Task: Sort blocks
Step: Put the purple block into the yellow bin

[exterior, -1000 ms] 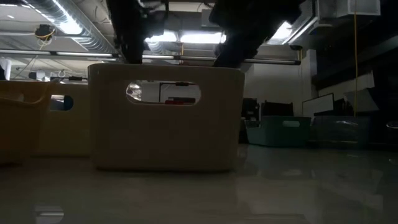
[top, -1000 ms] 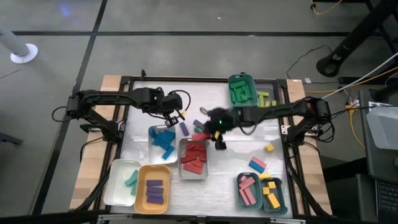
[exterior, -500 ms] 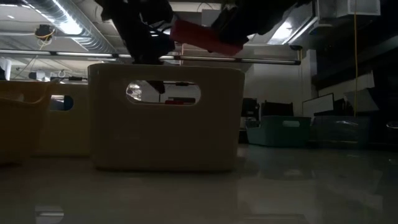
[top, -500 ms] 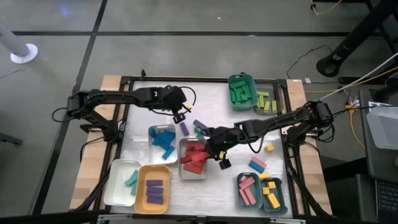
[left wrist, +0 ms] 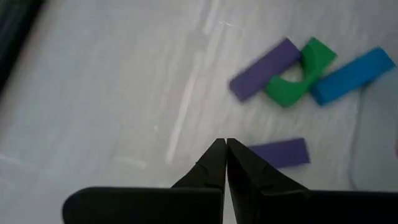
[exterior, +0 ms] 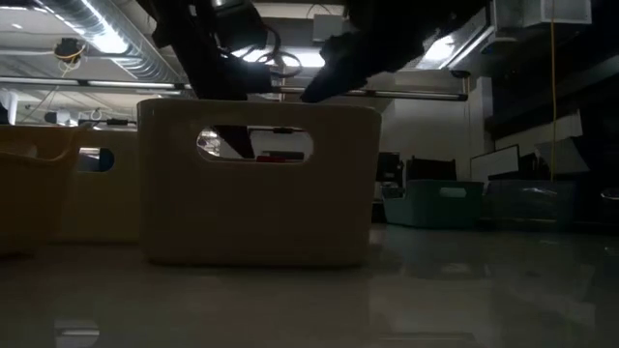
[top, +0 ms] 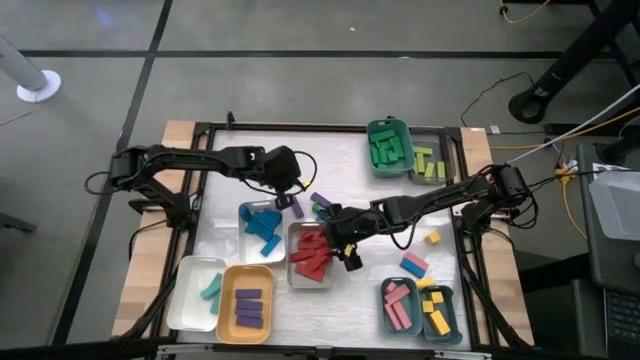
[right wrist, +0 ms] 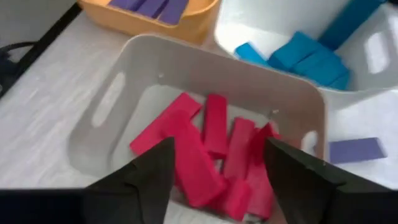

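Several red blocks (right wrist: 205,146) beneath right gripper (right wrist: 217,163)

The white surface (top: 240,175) sits in a black metal frame (top: 330,127) with bare wood showing along both side edges. Around it lies a grey floor (top: 300,60) crossed by dark seam lines. A white round-footed post (top: 30,80) stands on that floor, and a dark round stand base (top: 537,103) stands across from it, with black and yellow cables (top: 520,12) trailing nearby. In the low view, the dim room behind has silver ceiling ducts (exterior: 92,29), bright strip lights (exterior: 309,60), a horizontal metal rail (exterior: 87,85), and grey-green bins (exterior: 435,203) along the back. The glossy surface reflects the lights.
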`<state>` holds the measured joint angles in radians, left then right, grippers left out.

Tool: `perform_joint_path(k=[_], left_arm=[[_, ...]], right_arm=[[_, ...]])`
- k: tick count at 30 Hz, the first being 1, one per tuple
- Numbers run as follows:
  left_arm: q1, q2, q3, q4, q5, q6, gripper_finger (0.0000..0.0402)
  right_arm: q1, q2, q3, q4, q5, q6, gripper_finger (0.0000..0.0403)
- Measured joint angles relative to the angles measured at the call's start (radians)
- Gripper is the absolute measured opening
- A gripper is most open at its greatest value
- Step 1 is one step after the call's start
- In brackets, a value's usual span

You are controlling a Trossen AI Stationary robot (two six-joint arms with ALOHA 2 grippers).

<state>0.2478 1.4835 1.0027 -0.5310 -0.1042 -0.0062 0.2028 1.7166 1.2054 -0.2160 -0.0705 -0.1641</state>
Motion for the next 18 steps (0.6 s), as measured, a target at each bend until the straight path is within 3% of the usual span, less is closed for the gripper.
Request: perform_joint_path(k=[4, 9, 14, 18], left_arm=[[0.002, 0.048, 0.0, -0.008, 0.065, 0.051, 0.0002], [0.004, 0.127, 0.0, -0.005, 0.127, 0.119, 0.0002], [0.005, 0.2, 0.001, -0.005, 0.22, 0.155, 0.0002], [0.003, 0.251, 0.001, -0.009, 0.237, 0.168, 0.0002]], right_arm=[[0.0, -0.004, 0.0, -0.025, 0.087, 0.001, 0.0265], [-0.003, -0.009, 0.0, -0.026, 0.17, -0.005, 0.0265], [-0.028, -0.014, 0.0, -0.061, 0.174, -0.008, 0.0256], [-0.067, -0.019, 0.0, -0.088, 0.174, 0.0, 0.0249]])
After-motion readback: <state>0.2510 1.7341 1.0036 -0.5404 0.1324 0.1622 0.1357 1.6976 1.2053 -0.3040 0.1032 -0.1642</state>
